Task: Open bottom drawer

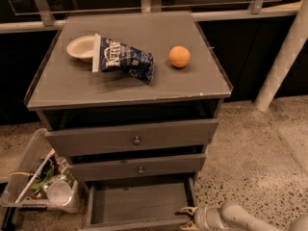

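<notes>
The bottom drawer (137, 201) of the grey cabinet is pulled out, and its plain grey inside shows. Its front runs along the lower edge of the view and its knob is out of view. My gripper (188, 216) is at the drawer's front right corner, low in the view, with the white arm (240, 218) reaching in from the right. The middle drawer (139, 167) and the top drawer (134, 137) above it are shut, each with a small round knob.
On the cabinet top (62, 88) lie a white bowl (80, 47), a blue chip bag (122, 57) and an orange (179, 56). A clear bin of rubbish (41, 184) stands on the floor to the left. A white post (284, 57) stands to the right.
</notes>
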`<state>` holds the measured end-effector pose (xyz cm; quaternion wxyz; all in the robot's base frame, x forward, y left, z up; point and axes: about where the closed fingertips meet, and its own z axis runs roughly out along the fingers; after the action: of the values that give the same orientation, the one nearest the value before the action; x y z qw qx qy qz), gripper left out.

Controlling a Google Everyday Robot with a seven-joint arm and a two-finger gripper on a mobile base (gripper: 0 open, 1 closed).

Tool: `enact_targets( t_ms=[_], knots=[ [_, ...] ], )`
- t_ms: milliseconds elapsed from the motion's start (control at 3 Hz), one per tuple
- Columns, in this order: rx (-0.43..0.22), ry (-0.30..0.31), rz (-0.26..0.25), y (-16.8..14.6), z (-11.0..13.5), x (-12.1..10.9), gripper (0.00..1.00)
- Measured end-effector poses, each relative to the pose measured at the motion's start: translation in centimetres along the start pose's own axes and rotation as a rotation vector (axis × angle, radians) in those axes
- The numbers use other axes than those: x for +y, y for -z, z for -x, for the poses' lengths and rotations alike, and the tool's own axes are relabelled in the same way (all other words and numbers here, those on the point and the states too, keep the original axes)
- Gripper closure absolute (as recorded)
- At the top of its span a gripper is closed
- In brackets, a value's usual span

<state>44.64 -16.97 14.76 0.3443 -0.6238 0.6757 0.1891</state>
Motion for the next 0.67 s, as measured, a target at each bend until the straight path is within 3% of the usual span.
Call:
enact_targets(
  t_ms=[333,667],
  knots=[
    [0.000,0.000,0.000,0.23,0.24,-0.06,0.82],
    [0.000,0.000,0.000,0.23,0.24,-0.06,0.59]
  ],
)
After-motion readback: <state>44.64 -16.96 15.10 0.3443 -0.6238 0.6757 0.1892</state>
